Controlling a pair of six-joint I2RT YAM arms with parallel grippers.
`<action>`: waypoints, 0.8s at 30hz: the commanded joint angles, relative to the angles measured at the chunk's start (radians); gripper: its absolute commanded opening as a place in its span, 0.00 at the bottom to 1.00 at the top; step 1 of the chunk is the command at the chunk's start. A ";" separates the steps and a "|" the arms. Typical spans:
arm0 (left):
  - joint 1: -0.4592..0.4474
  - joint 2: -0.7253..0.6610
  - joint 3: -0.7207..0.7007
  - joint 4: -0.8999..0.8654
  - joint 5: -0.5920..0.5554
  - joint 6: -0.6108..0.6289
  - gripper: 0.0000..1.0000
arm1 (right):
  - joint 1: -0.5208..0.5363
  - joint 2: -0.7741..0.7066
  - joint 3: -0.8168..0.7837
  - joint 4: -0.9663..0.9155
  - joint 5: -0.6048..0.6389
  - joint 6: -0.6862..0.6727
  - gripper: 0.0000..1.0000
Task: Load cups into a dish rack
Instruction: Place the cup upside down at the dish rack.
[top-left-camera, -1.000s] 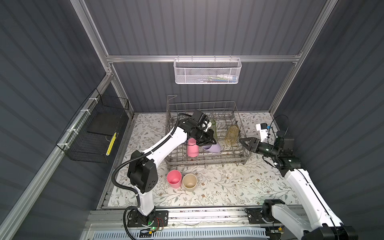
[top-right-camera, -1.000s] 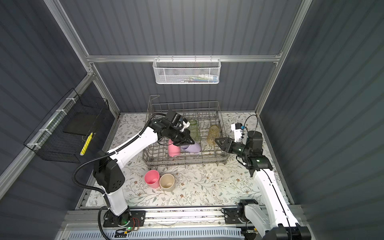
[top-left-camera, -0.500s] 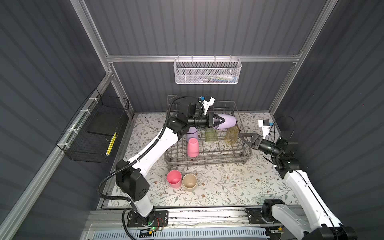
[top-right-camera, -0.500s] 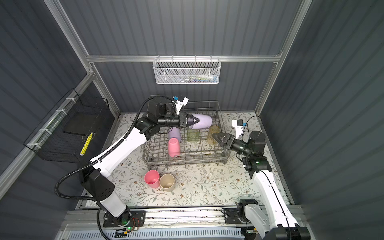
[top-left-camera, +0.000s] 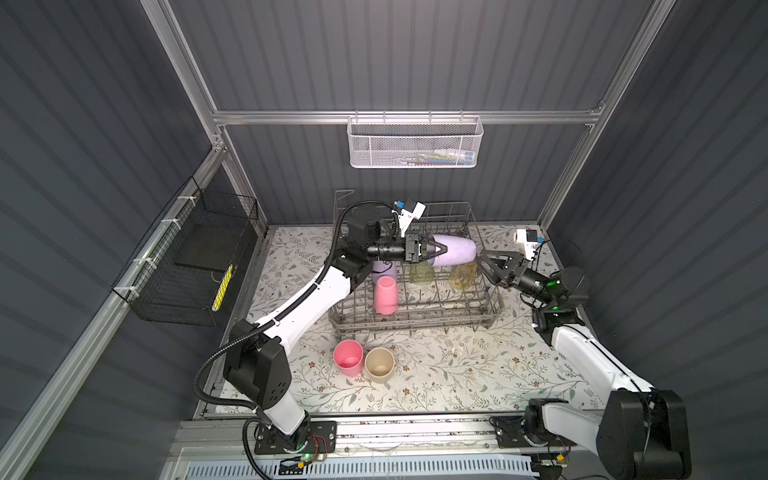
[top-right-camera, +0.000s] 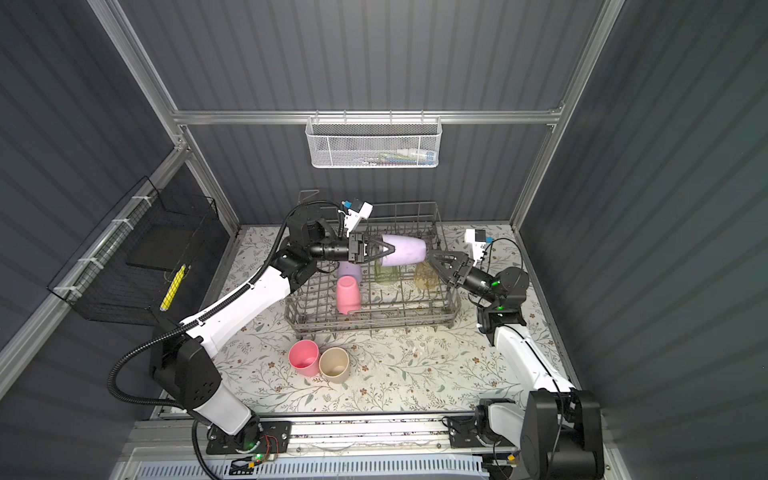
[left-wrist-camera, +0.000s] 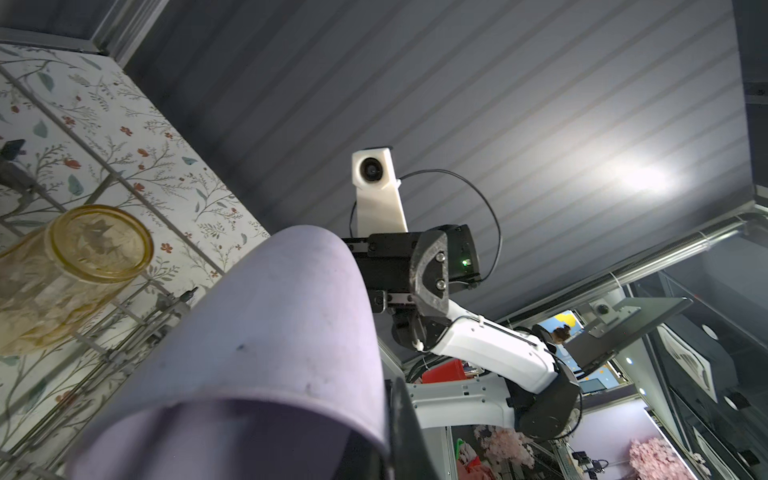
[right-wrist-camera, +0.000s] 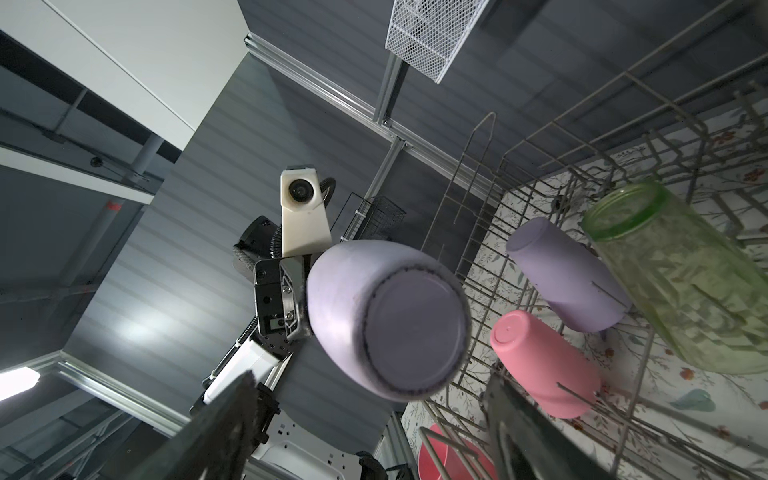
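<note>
Hanging sideways over the dish rack, lilac cup in left jaws, right jaws wide.

Left arm extended level, jaws clamped; right arm faces it, jaws spread.

The left arm and right arm wore white shells between black joint housings; a ribbed black hose looped beside the left base; each wrist carried a white camera block; green lights glowed near the right wrist.

Two lilac cups, two pink cups, one beige cup, one green glass, one amber glass, one dish rack
</note>
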 joint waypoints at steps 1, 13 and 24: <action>0.000 -0.030 -0.019 0.153 0.064 -0.070 0.00 | 0.016 -0.001 0.010 0.139 -0.034 0.063 0.87; -0.004 0.030 -0.041 0.324 0.099 -0.205 0.00 | 0.059 -0.013 0.042 0.005 -0.035 -0.039 0.90; -0.013 0.053 -0.041 0.339 0.114 -0.220 0.00 | 0.088 0.019 0.077 0.015 -0.026 -0.043 0.93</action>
